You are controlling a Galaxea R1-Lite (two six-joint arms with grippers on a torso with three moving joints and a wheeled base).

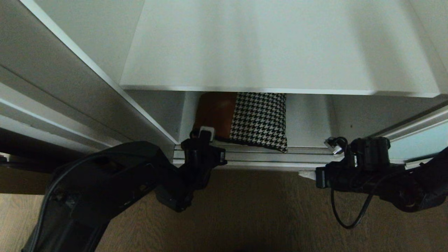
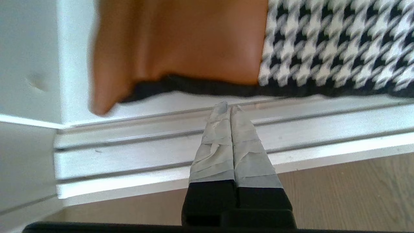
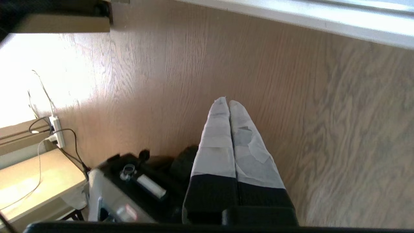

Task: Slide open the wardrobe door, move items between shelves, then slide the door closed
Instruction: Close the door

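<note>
Cushion flat on bottom shelf

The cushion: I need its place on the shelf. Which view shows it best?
The head view: the cushion lies on the bottom shelf, partly under the shelf above. The left wrist view shows only its front edge; the right wrist view shows none.

Cushion: smooth tan leather-look, woven houndstooth cloth; matt wood-grain floor.

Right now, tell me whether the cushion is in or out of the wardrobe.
In. The cushion lies flat on the bottom board behind the track, under a shelf; only its front corner overhangs the track.
</note>
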